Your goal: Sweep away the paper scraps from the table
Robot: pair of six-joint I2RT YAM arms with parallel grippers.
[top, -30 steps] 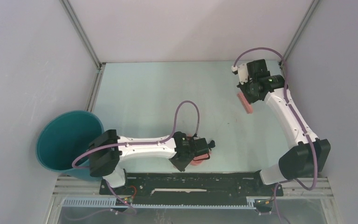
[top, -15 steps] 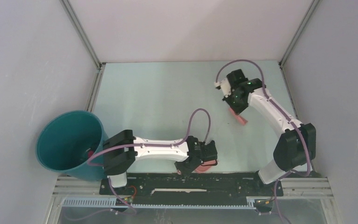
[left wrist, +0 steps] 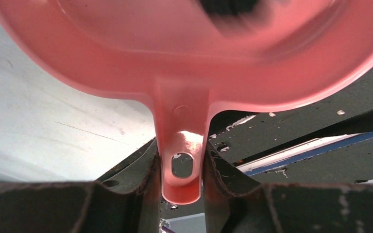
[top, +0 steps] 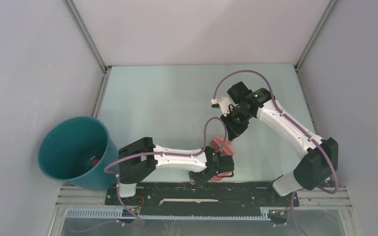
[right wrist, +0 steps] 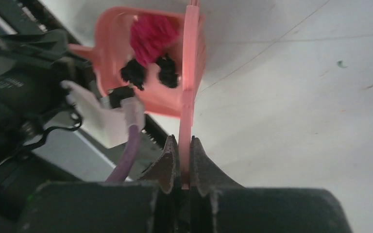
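My left gripper point(top: 222, 166) point(left wrist: 181, 162) is shut on the handle of the salmon-pink dustpan point(top: 217, 143) point(left wrist: 175, 53), held low near the table's front edge. In the right wrist view the dustpan point(right wrist: 114, 58) holds paper scraps: a magenta wad point(right wrist: 151, 33) and two black wads point(right wrist: 135, 73). My right gripper point(top: 235, 129) point(right wrist: 184, 150) is shut on the thin pink brush point(right wrist: 191, 73), whose end stands at the dustpan's mouth point(top: 228, 146). A tiny green speck point(right wrist: 340, 63) lies on the mint-green table point(top: 167, 98).
A round teal bucket point(top: 74, 150) stands off the table's left front corner with something reddish inside. A black base plate point(top: 202, 189) runs along the near edge. Metal rails and grey walls bound the table.
My right arm has swung left and toward the near edge, bringing the brush to the dustpan. My left gripper has moved right with the dustpan.
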